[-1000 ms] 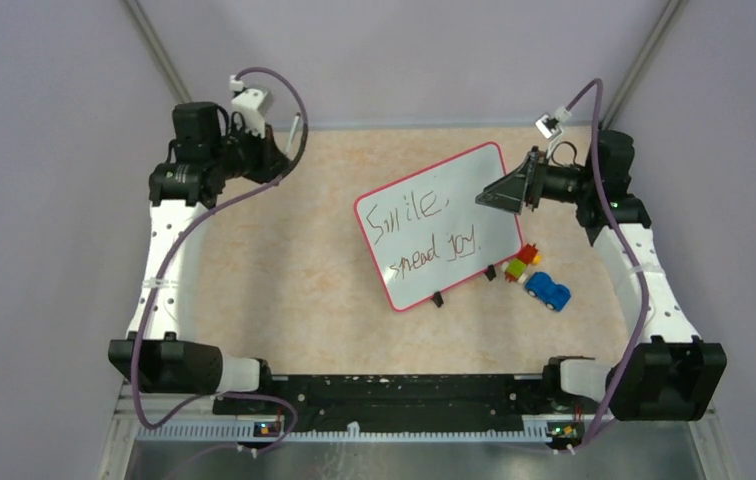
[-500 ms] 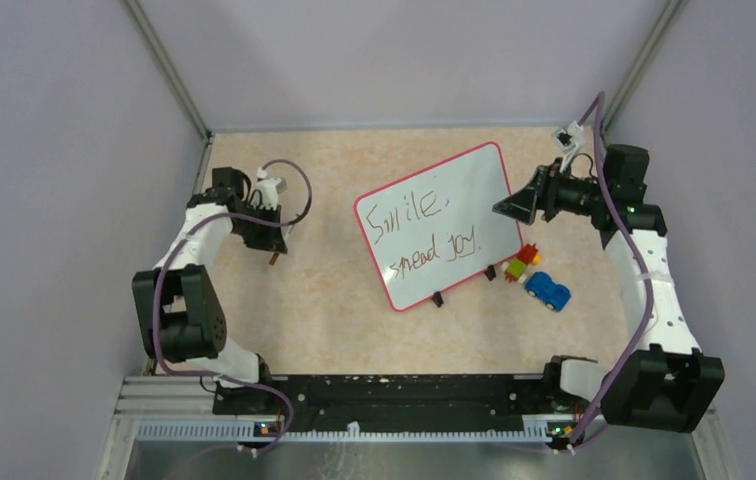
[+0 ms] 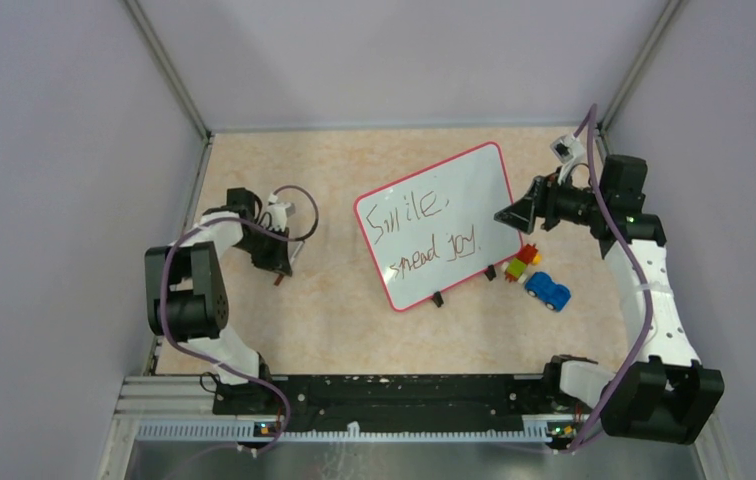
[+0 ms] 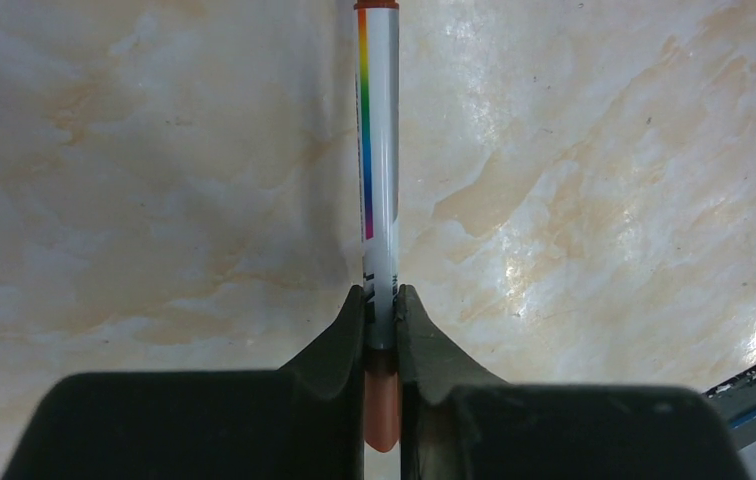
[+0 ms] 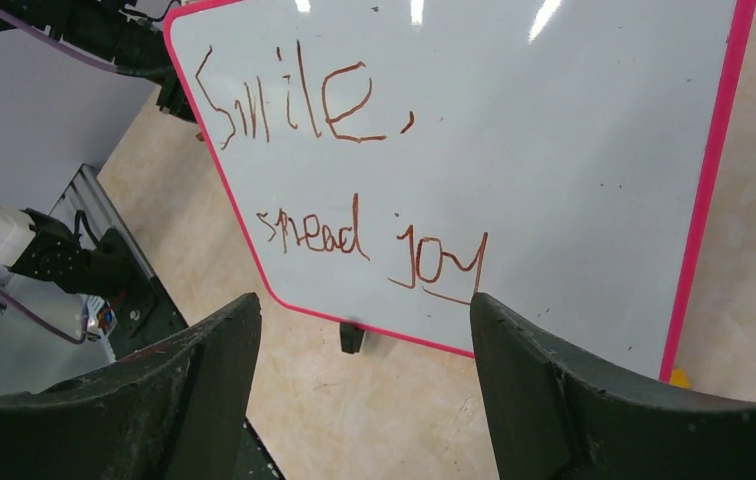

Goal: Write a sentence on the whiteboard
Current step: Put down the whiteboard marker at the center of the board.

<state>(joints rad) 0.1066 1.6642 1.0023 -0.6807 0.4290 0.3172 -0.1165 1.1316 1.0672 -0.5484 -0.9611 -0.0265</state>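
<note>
**Whiteboard** (image 3: 474, 190): lies flat on the desk (image 3: 324, 320), just off centre toward 2 o'clock, turned so its long sides run from 8 to 2 o'clock. Pink rim unbroken, with two black feet on the near edge. The far corner sits close to the desk's 12 o'clock edge.

**Sentence** (image 3: 409, 216): "Smile, spread joy" in two brown-red lines, reaching well past the board's middle. Only a strip at the right is bare.

**Block stack** (image 3: 521, 263) and **blue car** (image 3: 548, 291): just beside the board's 4 o'clock corner, leaving a narrow gap there.

**Right gripper** (image 3: 514, 212): at 3 o'clock, jaws wide, holding nothing, fingertips over the board's right rim.

**Left gripper** (image 3: 279, 262): at 9 o'clock, low over the desk, clamped narrowly on a marker (image 4: 378, 150) whose white barrel points away from the wrist.

**Open room**: a broad strip of bare desk between the marker and the board, and the whole near band at 6 o'clock.

**Change**: a second ago the left gripper was raised at the 10 o'clock corner and has since come down. The right gripper overlapped the board's rim and has drawn back only slightly. Board and toys are unmoved.
</note>
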